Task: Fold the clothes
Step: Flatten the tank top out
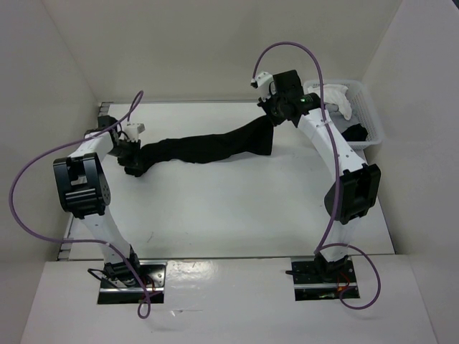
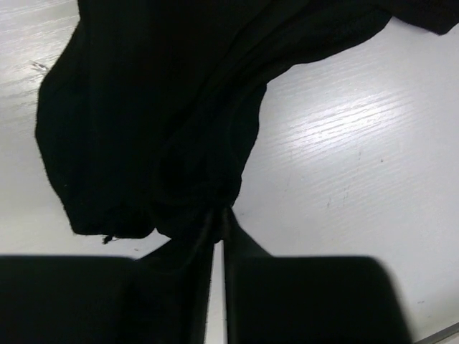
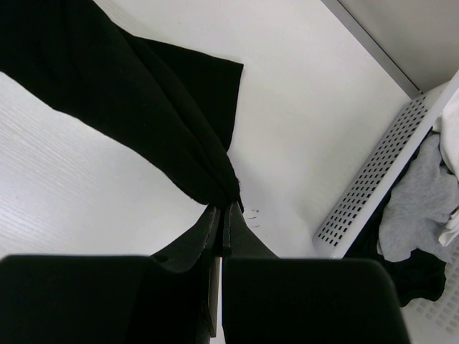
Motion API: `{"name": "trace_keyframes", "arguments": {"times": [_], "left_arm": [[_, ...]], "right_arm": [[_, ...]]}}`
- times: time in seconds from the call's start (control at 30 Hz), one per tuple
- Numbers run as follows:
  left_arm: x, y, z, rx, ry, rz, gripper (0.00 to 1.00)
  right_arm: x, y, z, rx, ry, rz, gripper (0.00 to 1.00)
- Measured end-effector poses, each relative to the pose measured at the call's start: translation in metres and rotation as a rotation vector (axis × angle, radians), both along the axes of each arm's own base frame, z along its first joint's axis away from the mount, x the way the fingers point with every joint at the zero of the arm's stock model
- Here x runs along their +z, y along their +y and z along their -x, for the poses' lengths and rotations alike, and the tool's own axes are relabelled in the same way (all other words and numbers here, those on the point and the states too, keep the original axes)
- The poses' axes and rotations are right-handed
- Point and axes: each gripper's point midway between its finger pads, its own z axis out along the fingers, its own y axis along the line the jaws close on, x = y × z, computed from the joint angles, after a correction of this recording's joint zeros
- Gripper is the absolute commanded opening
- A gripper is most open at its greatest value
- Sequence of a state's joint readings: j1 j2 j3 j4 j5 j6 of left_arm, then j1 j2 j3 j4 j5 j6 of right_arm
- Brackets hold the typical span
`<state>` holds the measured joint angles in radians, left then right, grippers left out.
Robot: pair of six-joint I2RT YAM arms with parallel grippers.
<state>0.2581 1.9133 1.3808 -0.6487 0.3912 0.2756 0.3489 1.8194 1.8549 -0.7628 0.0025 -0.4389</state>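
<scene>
Black top [image 1: 208, 147] is lying strung out like a rope across the far half of the table [image 1: 215, 215]. Its long axis is running left to right and climbing slightly toward the far right corner.

Left gripper [image 2: 219, 215] is sitting at the top's left end. The jaws are pinched almost together on a bunched wad of the fabric, and the rest is spilling onto the table just beyond the fingertips.

Right gripper [image 3: 226, 208] is sitting at the right end, jaws closed tight on a gathered corner. The cloth is fanning away from it toward the left arm.

So each arm is holding one end, and the garment is lying straight along the line between them, so neither arm is the nearer one. The middle looks to be sagging onto the table rather than hanging taut.

My read: the fabric is twisted and narrow (no flat panel, neck hole not visible), so the next move depends on that axis. Pulling the ends further apart would only tighten the rope. It needs spreading across the axis before any fold lands cleanly.

The basket [image 1: 373, 118] with the white garment [image 1: 337, 97] and grey garment [image 3: 416, 208] is sitting just right of the right gripper, so there's a snag risk if that arm swings outward.
</scene>
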Motion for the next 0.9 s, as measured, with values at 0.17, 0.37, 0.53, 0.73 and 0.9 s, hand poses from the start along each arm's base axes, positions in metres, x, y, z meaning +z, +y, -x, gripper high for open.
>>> {"name": "trace_keyframes", "arguments": {"times": [0.17, 0.37, 0.53, 0.73, 0.9], "left_arm": [[0.000, -0.001, -0.003, 0.010, -0.003, -0.012, 0.00], [0.017, 0.007, -0.014, 0.024, -0.037, -0.051, 0.00], [0.087, 0.016, -0.041, 0.033, -0.208, -0.092, 0.00], [0.201, 0.020, -0.057, 0.033, -0.460, -0.128, 0.00], [0.263, 0.023, -0.054, 0.036, -0.601, -0.152, 0.00]], "right_arm": [[-0.005, 0.000, 0.001, 0.000, 0.011, 0.004, 0.00], [-0.009, -0.001, 0.003, 0.001, 0.019, 0.008, 0.00], [-0.005, -0.001, 0.004, 0.001, 0.011, 0.006, 0.00], [0.000, -0.005, 0.002, -0.013, -0.009, 0.015, 0.00], [0.026, -0.012, -0.007, -0.043, -0.073, 0.009, 0.00]]}}
